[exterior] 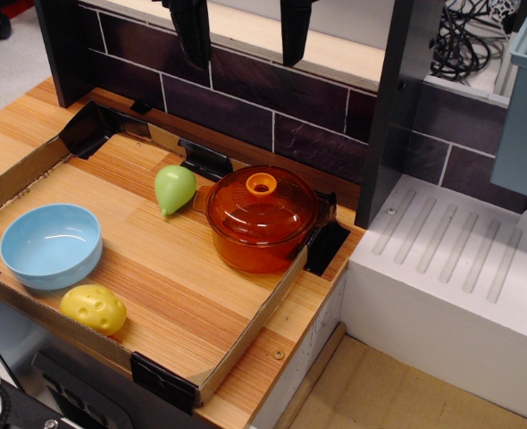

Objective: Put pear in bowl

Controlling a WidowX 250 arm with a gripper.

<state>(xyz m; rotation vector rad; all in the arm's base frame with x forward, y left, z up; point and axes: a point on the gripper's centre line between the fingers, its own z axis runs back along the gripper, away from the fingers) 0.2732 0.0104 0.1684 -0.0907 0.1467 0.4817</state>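
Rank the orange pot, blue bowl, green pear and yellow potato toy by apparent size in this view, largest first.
1. Orange lidded pot
2. Blue bowl
3. Yellow potato toy
4. Green pear

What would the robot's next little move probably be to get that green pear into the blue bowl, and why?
Probably lower the gripper toward the small light-green plastic pear. The gripper hangs open and empty high above, the pear lies free beside the orange translucent lidded pot, and the round light-blue bowl sits empty.
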